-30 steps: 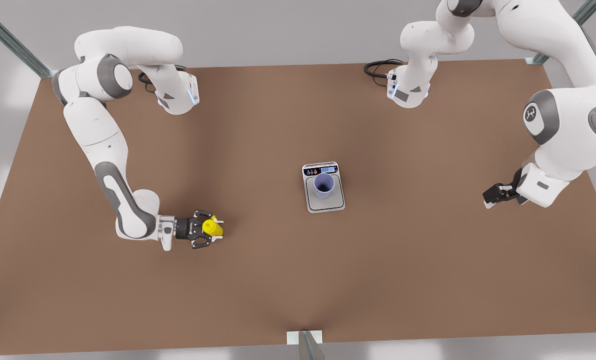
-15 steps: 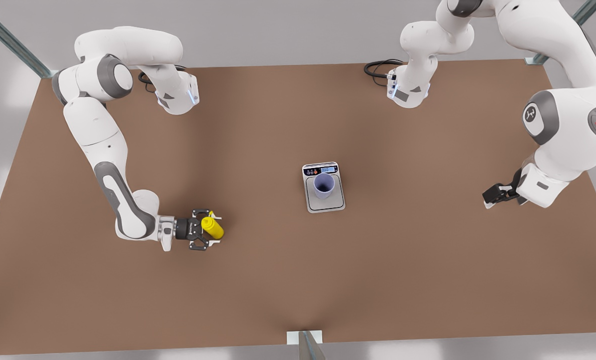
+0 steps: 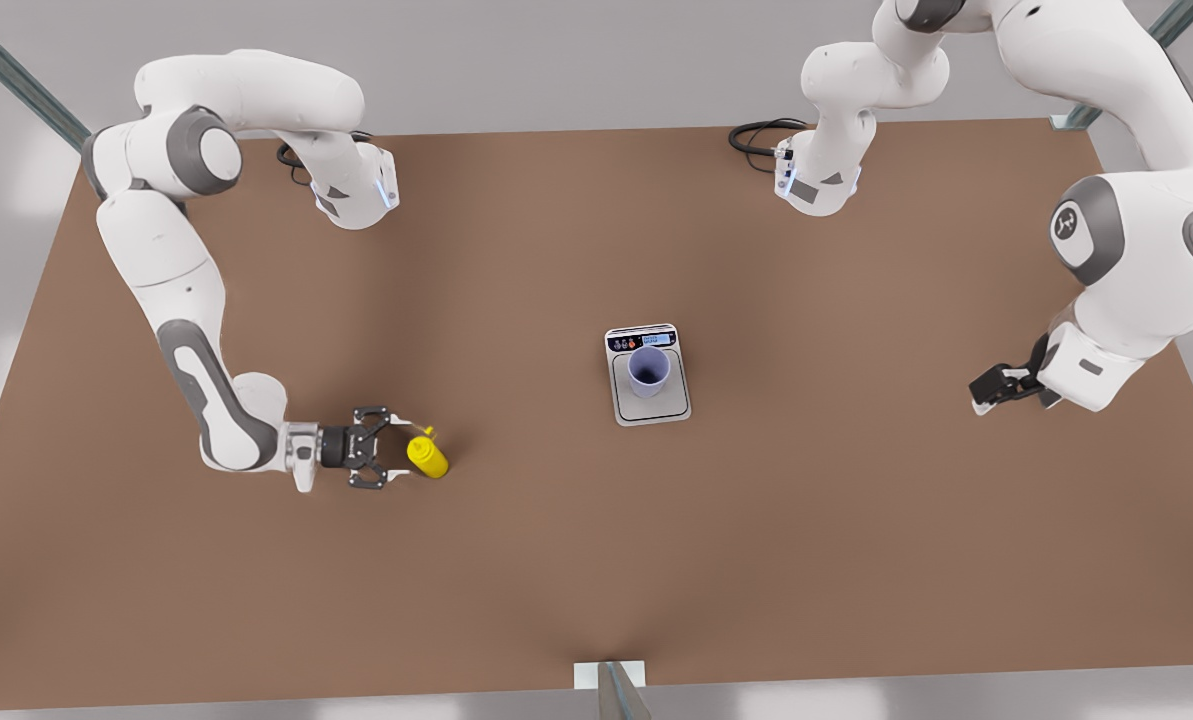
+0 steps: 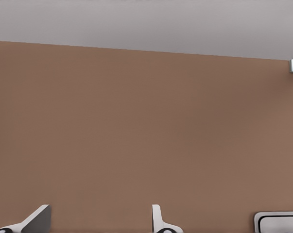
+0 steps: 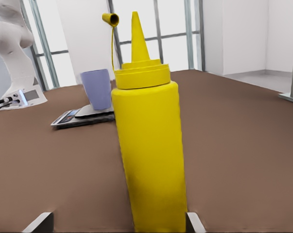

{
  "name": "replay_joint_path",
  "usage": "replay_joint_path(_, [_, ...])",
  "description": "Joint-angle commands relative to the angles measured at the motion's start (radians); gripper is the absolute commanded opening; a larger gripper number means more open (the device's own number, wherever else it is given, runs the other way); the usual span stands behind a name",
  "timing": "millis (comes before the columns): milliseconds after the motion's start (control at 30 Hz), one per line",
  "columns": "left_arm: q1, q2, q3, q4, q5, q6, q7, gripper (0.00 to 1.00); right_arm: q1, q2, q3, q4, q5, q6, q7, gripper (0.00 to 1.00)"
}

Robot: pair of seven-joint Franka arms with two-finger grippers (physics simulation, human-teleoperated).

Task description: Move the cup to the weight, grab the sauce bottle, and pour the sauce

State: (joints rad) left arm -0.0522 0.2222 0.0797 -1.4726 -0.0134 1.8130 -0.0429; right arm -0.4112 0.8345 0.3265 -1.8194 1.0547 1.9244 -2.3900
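Yellow sauce bottle (image 3: 427, 456) upright, directly ahead of right gripper (image 3: 393, 447), between spread fingers, ungripped. Left gripper (image 3: 978, 389) spread, waits well apart; cup (image 3: 648, 371) on weight (image 3: 672, 405).

The sauce bottle (image 5: 148, 145) is cut off at its base; the weight (image 3: 648, 374) display's digits are unreadable.

You have a brown table (image 3: 556, 560): the scale (image 3: 648, 375) sits near centre, and the bottle (image 3: 426, 455) stands at its eight o'clock.
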Motion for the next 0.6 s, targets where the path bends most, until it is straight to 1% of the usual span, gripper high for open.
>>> replay_joint_path(0, [0.0, 0.0, 0.0, 0.0, 0.001, 0.0, 0.0, 1.0, -0.015, -0.002, 0.0, -0.004, -0.021, -0.01, 0.0, 1.0])
replay_joint_path(67, [0.0, 0.002, 0.0, 0.011, 0.001, 0.0, -0.002, 1.0, -0.106, -0.008, 0.0, -0.001, -0.159, -0.074, 0.049, 1.0])
replay_joint_path(133, [0.0, 0.006, 0.0, 0.022, 0.001, -0.001, -0.002, 1.0, -0.153, -0.051, -0.006, 0.037, -0.292, -0.143, 0.218, 1.0])
replay_joint_path(200, [0.0, 0.009, 0.0, 0.022, 0.001, -0.001, 0.0, 1.0, -0.141, -0.127, -0.006, 0.16, -0.568, -0.153, 0.688, 1.0])
replay_joint_path(233, [0.0, 0.009, 0.0, 0.022, 0.001, -0.001, 0.0, 1.0, -0.132, -0.169, -0.001, 0.181, -0.656, -0.15, 0.885, 1.0])
replay_joint_path(300, [0.0, 0.011, 0.0, 0.023, 0.0, -0.001, -0.002, 1.0, -0.002, -0.27, -0.001, 0.279, -0.924, -0.154, 1.485, 1.0])
replay_joint_path(367, [0.0, 0.013, 0.0, 0.028, 0.0, -0.001, 0.0, 1.0, 0.055, -0.285, -0.003, 0.353, -1.006, -0.186, 1.787, 1.0])
replay_joint_path(400, [0.0, 0.014, 0.0, 0.028, 0.001, 0.0, -0.002, 1.0, 0.126, -0.31, -0.055, 0.359, -1.023, -0.199, 1.877, 1.0])
replay_joint_path(433, [0.0, 0.016, 0.0, 0.028, 0.0, 0.0, -0.002, 1.0, 0.371, -0.351, -0.3, 0.399, -1.001, -0.261, 1.947, 1.0])
replay_joint_path(467, [0.0, 0.016, 0.0, 0.028, 0.001, 0.0, -0.002, 1.0, 0.503, -0.377, -0.438, 0.41, -0.929, -0.271, 2.02, 1.0])
replay_joint_path(567, [0.0, 0.025, 0.0, 0.029, 0.0, 0.0, -0.002, 1.0, 0.557, -0.491, -0.466, 0.404, -0.94, -0.266, 2.339, 1.0])
